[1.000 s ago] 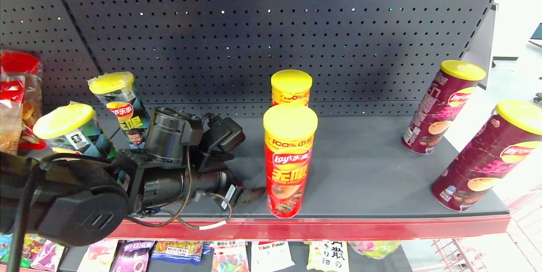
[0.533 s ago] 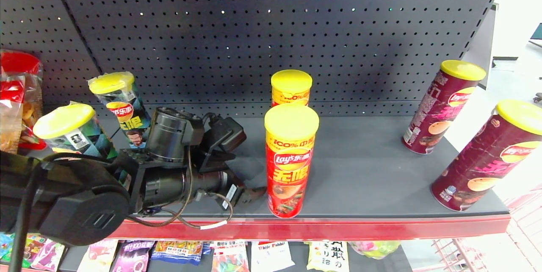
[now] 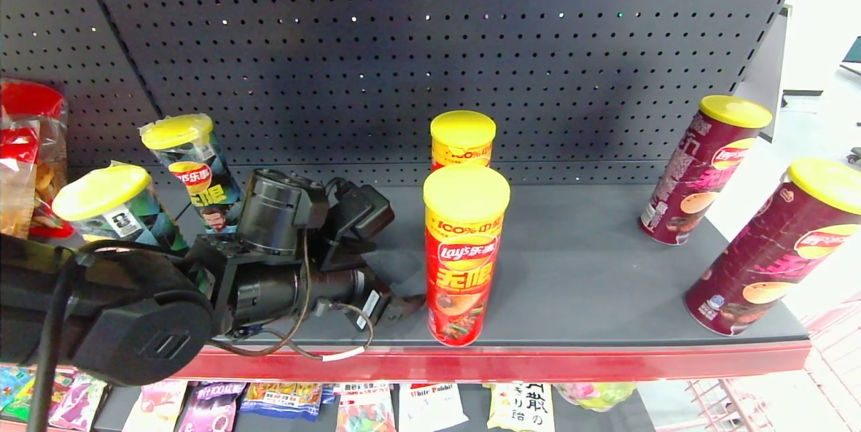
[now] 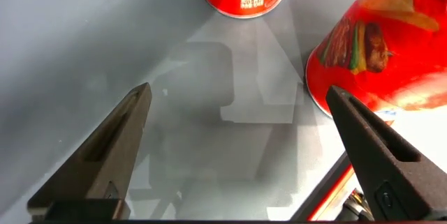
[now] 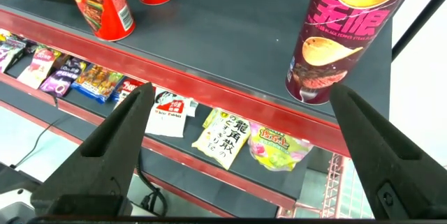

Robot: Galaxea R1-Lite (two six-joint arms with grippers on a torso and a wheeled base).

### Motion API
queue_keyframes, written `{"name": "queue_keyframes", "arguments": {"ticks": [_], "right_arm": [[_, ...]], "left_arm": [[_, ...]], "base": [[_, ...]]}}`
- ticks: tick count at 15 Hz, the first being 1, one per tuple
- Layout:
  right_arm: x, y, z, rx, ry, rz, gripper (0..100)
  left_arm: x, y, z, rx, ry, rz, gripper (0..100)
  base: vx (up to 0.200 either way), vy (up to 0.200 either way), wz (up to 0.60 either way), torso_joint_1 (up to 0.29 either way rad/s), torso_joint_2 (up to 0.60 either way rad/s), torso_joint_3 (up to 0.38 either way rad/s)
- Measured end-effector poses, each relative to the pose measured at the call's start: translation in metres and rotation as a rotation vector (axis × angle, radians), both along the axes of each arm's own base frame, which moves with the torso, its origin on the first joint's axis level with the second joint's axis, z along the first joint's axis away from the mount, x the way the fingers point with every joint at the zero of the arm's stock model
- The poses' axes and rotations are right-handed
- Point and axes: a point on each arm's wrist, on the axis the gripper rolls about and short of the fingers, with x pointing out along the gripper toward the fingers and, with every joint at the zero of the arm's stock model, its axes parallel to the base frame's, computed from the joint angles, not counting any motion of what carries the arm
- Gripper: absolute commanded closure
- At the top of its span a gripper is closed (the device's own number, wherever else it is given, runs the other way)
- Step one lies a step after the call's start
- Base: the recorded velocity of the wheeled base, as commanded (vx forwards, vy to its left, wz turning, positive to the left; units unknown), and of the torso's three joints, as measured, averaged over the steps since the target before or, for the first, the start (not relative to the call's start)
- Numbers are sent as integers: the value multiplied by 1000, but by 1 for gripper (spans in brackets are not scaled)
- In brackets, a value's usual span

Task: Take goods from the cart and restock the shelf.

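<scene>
Head view catches my left gripper (image 3: 402, 304) low on the shelf (image 3: 578, 264), jaws spread wide and holding nothing. The red chip can (image 3: 464, 264) stands upright just ahead of one fingertip, not between the fingers, and I cannot tell whether they touch. With the can apparently set down, I judge the job now is a clean exit: draw straight back along the gripper's own axis with no sideways sweep, since a tall can this near the red front lip (image 3: 538, 361) looks easy to topple.
</scene>
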Motion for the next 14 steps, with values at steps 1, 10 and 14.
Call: {"name": "queue_keyframes", "arguments": {"ticks": [1, 10, 14], "right_arm": [[0, 0, 0, 0, 1, 0, 0], [3, 1, -17, -23, 57, -6, 0], [4, -1, -27, -54, 81, -115, 0]], "left_arm": [[-2, 2, -1, 2, 2, 3, 0], [-73, 43, 35, -68, -97, -17, 0], [-146, 98, 48, -45, -83, 15, 0]], "base": [[0, 0, 0, 0, 0, 0], [0, 0, 0, 0, 0, 0], [0, 0, 0, 0, 0, 0]]}}
